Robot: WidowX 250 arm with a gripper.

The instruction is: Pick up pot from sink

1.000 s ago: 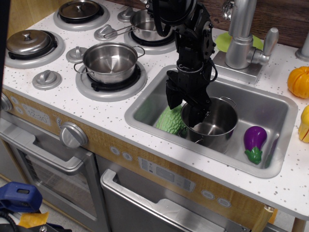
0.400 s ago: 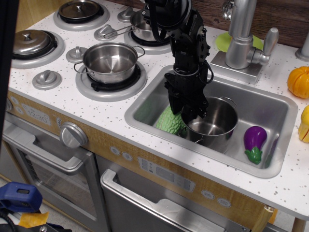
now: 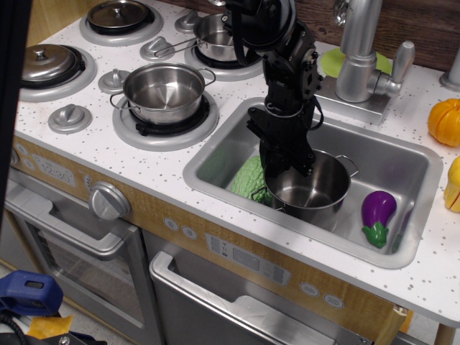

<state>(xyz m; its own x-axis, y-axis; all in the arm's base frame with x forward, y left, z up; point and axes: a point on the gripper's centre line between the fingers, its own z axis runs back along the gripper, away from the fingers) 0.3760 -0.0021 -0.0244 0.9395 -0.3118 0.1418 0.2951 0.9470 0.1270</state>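
The pot (image 3: 316, 192) is shiny steel, deep and straight-sided, with a wire loop handle showing at its right. It sits in the middle of the sink (image 3: 215, 147), a large silver basin set in the speckled white counter. My black gripper (image 3: 277, 172) reaches down from above onto the pot's left rim. Its fingers are closed together across the rim wall, one inside and one outside. The pot's base is hidden, so I cannot tell whether it is off the sink floor.
A green leafy toy vegetable (image 3: 246, 177) lies just left of the pot, touching the gripper's side. A purple eggplant (image 3: 377, 213) lies to the right. The faucet (image 3: 357, 54) stands behind. A wider steel pot (image 3: 164, 90) sits on the near burner, a saucepan (image 3: 214, 36) behind it.
The fingers, spread either side of the pot's left rim a second ago, have closed onto it. The pot has shifted slightly and its right handle now shows lower and further right.
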